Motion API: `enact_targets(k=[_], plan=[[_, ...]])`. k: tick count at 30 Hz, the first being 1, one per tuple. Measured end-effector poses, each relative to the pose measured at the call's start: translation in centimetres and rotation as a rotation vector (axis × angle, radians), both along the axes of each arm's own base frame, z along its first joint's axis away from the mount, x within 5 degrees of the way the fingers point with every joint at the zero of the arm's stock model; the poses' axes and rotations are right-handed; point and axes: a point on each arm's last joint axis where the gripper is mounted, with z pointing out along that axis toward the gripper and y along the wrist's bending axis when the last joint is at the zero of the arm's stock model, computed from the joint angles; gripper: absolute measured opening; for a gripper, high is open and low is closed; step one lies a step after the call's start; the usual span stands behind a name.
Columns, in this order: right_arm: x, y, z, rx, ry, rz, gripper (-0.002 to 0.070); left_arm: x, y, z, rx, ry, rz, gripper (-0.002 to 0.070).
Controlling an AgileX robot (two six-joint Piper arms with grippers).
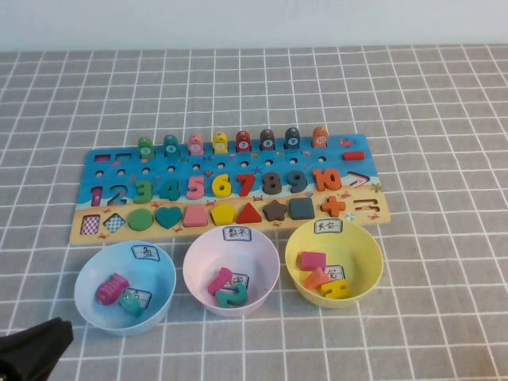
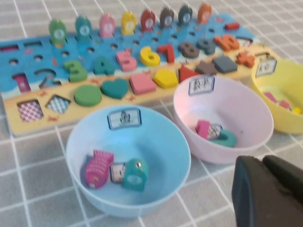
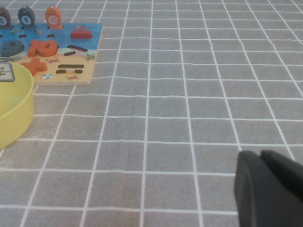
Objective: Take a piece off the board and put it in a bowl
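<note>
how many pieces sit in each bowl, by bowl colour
light blue bowl: 2 (teal fish, pink fish)
pink bowl: 2
yellow bowl: 3
total: 7
left tool raised beside the light blue bowl; right tool over cloth right of the board.

Pink bowl sits between yellow bowl and its neighbour on checked cloth.

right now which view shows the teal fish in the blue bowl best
The left wrist view: the teal fish piece lies close and large in the light blue bowl, beside a pink striped fish. The high view shows it small and far. The right wrist view misses it. The left pincer and right pincer hold nothing.
</note>
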Motion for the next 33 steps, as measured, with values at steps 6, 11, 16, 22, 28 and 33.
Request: enact_targets(k=[6,11,16,22,28,33], plan=[[0.0,0.0,0.0,0.000,0.000,0.000,-0.0017,0.1,0.1,0.3,0.004,-0.037,0.010,-0.0002],[0.0,0.0,0.0,0.000,0.000,0.000,-0.0017,0.3,0.2,0.3,0.043,-0.082,0.012,-0.0002],[0.0,0.0,0.0,0.000,0.000,0.000,-0.0017,0.6,1.0,0.4,0.042,-0.270,0.090,-0.0002],[0.0,0.0,0.0,0.000,0.000,0.000,-0.0017,-0.4,2.6,-0.1,0.035,-0.540,0.260,-0.0002],[0.0,0.0,0.0,0.000,0.000,0.000,-0.0017,-1.3,3.7,-2.1,0.084,-0.603,0.417,-0.0002],[0.0,0.0,0.0,0.000,0.000,0.000,-0.0017,-1.2,3.8,-3.4,0.092,-0.566,0.428,-0.0002]])
